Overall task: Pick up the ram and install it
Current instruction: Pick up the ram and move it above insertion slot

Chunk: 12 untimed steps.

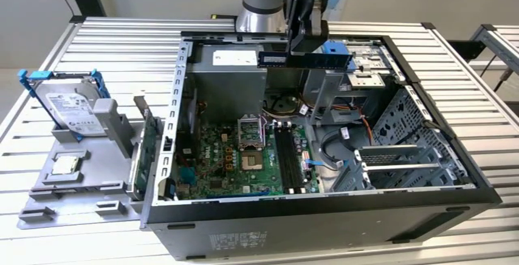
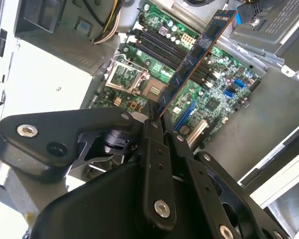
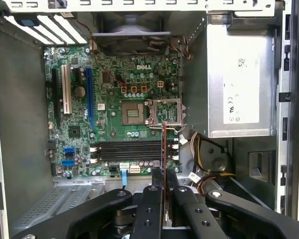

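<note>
Blue-green board up in the air: the ram hangs level and broadside over the far end of the open computer case in the exterior view, well clear of everything inside. The gripper comes down on it from above, jaws clamped tight on the stick.

In the second wrist view the ram runs out from between the black fingers as a long, narrow strip with dark chips along its face, slanting across the scene inside the case. In the first wrist view it shows edge-on, a thin line rising from between the fingertips.

On the floor of the case lies the green motherboard. Its long black memory slots sit side by side just beside the CPU socket, and the edge-on stick lines up across their end in the first wrist view. A silver power supply fills one corner of the case, next to the motherboard.

Outside the case, on the exterior view's left, a hard drive in a blue bracket stands tilted on a grey fixture. Case and fixture both rest on a slatted metal table.
</note>
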{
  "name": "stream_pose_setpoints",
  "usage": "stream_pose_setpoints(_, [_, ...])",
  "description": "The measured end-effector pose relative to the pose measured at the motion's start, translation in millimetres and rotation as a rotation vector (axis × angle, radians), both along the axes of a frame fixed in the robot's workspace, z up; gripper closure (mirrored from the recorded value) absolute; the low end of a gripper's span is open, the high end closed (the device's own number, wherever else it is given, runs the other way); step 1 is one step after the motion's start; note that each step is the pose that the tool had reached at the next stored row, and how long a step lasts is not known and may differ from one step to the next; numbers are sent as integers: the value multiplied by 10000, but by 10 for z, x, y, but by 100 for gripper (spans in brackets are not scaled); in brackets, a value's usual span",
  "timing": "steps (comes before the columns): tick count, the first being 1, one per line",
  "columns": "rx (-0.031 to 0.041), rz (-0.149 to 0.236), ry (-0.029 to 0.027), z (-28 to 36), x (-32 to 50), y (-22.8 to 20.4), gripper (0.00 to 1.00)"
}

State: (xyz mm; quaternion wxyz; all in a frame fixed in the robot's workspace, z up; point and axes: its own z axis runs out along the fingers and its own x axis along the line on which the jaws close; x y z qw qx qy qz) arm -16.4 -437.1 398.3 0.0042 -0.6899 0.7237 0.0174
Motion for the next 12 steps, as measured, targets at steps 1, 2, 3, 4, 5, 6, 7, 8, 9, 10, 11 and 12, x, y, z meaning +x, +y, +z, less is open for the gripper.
stream_pose_setpoints(1, [0, 0, 0, 0, 0, 0, 100])
stream_pose_setpoints(2, [0, -1, 0, 0, 0, 1, 100])
stream_pose_setpoints(3, [0, 0, 0, 0, 0, 1, 100])
stream_pose_setpoints(4, [0, -1, 0, 0, 0, 1, 100])
stream_pose_setpoints(5, [0, 0, 0, 0, 0, 2, 100])
stream_pose_setpoints(6, [0, 0, 0, 0, 0, 2, 100])
stream_pose_setpoints(7, [0, 0, 0, 0, 0, 2, 100])
stream_pose_setpoints(8, [0, 0, 0, 0, 0, 3, 100])
stream_pose_setpoints(9, [0, 0, 0, 0, 0, 3, 100])
stream_pose_setpoints(10, [0, -1, 0, 0, 0, 3, 100])
stream_pose_setpoints(11, [0, -13, 0, 0, 0, 3, 100])
stream_pose_setpoints(12, [1, -49, 0, 0, 0, 3, 100])
